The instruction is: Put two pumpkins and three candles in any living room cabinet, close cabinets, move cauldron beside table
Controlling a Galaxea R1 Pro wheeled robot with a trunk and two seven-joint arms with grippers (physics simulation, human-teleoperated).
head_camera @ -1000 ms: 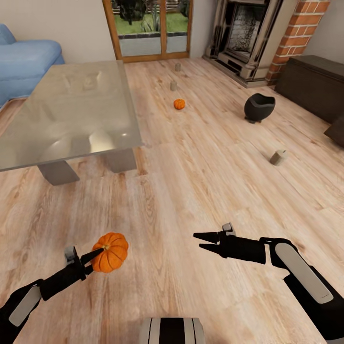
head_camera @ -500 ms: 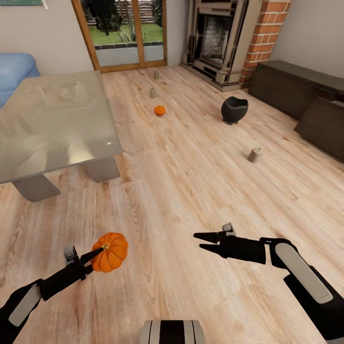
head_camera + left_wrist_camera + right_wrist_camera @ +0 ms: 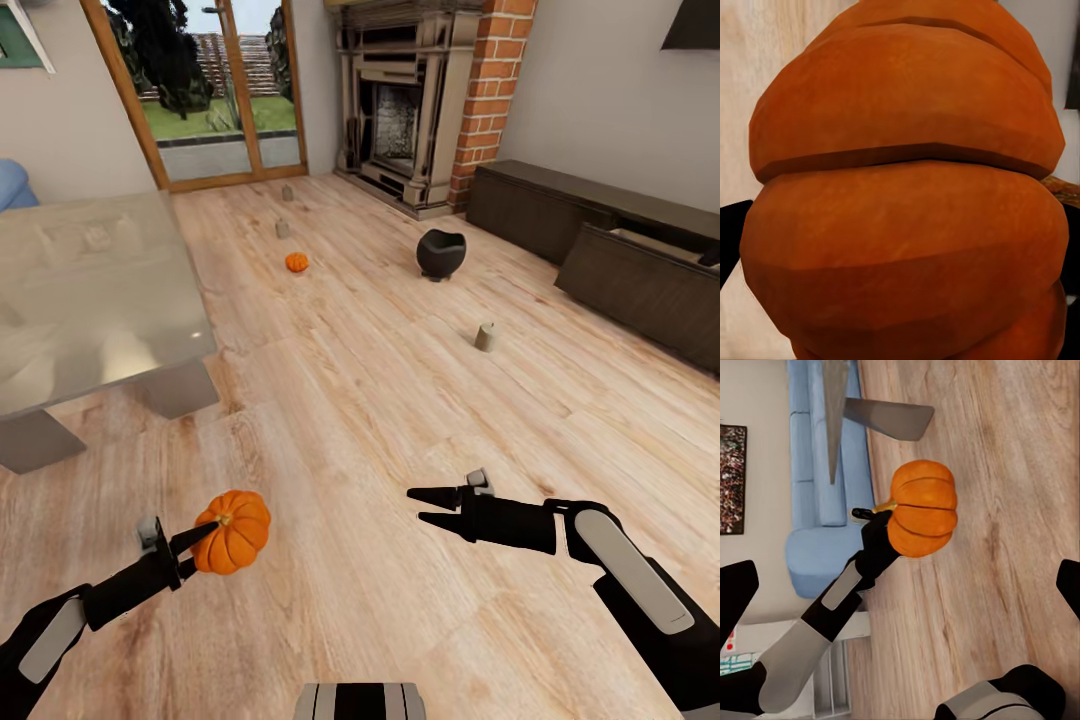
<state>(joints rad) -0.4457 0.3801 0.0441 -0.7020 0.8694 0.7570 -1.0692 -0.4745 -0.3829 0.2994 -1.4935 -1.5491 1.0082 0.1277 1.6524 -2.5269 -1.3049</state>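
You've got the larger pumpkin (image 3: pixel 233 531) clamped in the left gripper (image 3: pixel 200 537), held off the wood-plank floor (image 3: pixel 380 400) at about 7 o'clock in the head view; the right wrist view confirms the grip, w/ the black fingers pinching it from the stem side. Your right gripper (image 3: pixel 428 505) is empty, fingers apart, pointing toward 9 o'clock at lower centre-right.

Progress, as I read it: early. Nothing looks stowed yet.
- Smaller pumpkin (image 3: pixel 296 262) sits on the floor at approx 11 o'clock, mid-distance.
- Three candles on the floor: one (image 3: pixel 485 337) at 3 o'clock, near you; two more, (image 3: pixel 282 229) and (image 3: pixel 287 193), lined up past the small pumpkin toward the glass doors (image 3: pixel 210 90).
- Cauldron (image 3: pixel 441 253) stands at 1 o'clock, in front of the fireplace (image 3: pixel 395 110), well apart from the coffee table (image 3: pixel 90 290), which is at 10 o'clock. It needs moving next to it.
- Cabinet (image 3: pixel 600 240) runs along the wall at 2–3 o'clock. The nearer front (image 3: pixel 640 285) seems pulled out or ajar, the far one closed; can't be sure from here.

Left to do: this pumpkin in, then 4 more items, shut all fronts, shift the cauldron.
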